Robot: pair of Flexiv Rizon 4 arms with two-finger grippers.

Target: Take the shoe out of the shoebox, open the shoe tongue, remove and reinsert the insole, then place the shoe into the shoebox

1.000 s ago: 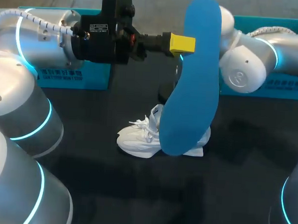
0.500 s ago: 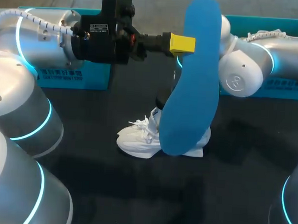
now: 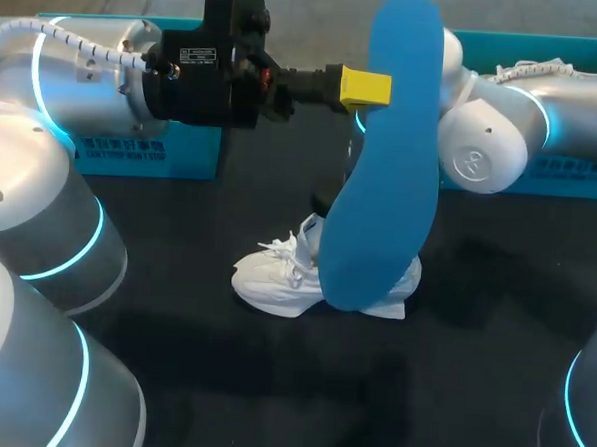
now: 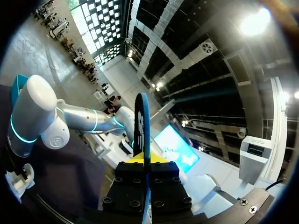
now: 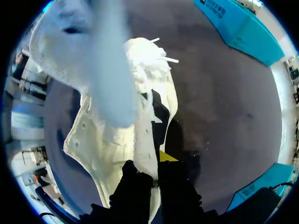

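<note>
— Where is the insole right now?

— Up in the air over the middle of the desk. It is blue and stands on end, its narrow half uppermost and its broad half hanging down in front of the shoe.

— What holds it?

— The left gripper. Its fingers are closed on the insole near the upper end. In the left wrist view the insole shows edge-on, a thin blue line pinched between the two fingers of that gripper.

— And the shoe?

— White, resting on the black desk about at its middle, the toe turned toward the left edge and the laces loose on top. From above, its back half is hidden behind the insole.

— Is the other arm doing anything?

— The right arm comes in from the right side and bends down behind the insole. The right wrist view shows its gripper clamped on the shoe, one finger inside the opening and one outside, with the white side wall squeezed between them.

— The shoebox?

— A teal shoebox sits along the far edge at the left, partly behind the left arm. A second teal piece lies along the far edge at the right; I cannot tell which one is the lid. Both are well apart from the shoe.
</note>
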